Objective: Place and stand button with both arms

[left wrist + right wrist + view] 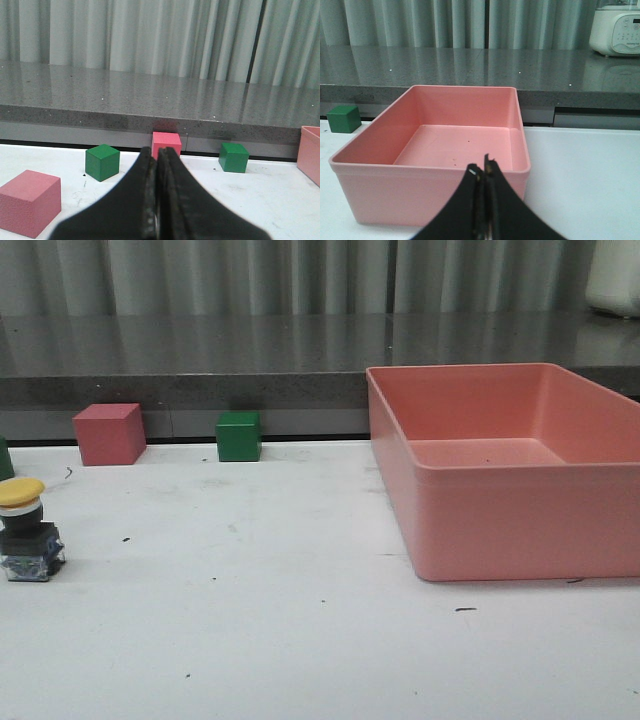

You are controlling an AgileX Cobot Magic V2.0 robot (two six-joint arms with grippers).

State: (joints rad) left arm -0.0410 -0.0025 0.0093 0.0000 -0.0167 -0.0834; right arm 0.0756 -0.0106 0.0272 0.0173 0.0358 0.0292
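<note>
The button stands upright at the left edge of the white table in the front view, yellow cap on top, black body and clear bluish base below. Neither arm shows in the front view. My left gripper is shut and empty, pointing toward a pink cube at the table's back edge. My right gripper is shut and empty, just in front of the near wall of the pink bin. The button is hidden from both wrist views.
The large pink bin fills the right side of the table. A pink cube and a green cube sit at the back. The left wrist view also shows a green cube, another green cube and a near pink cube.
</note>
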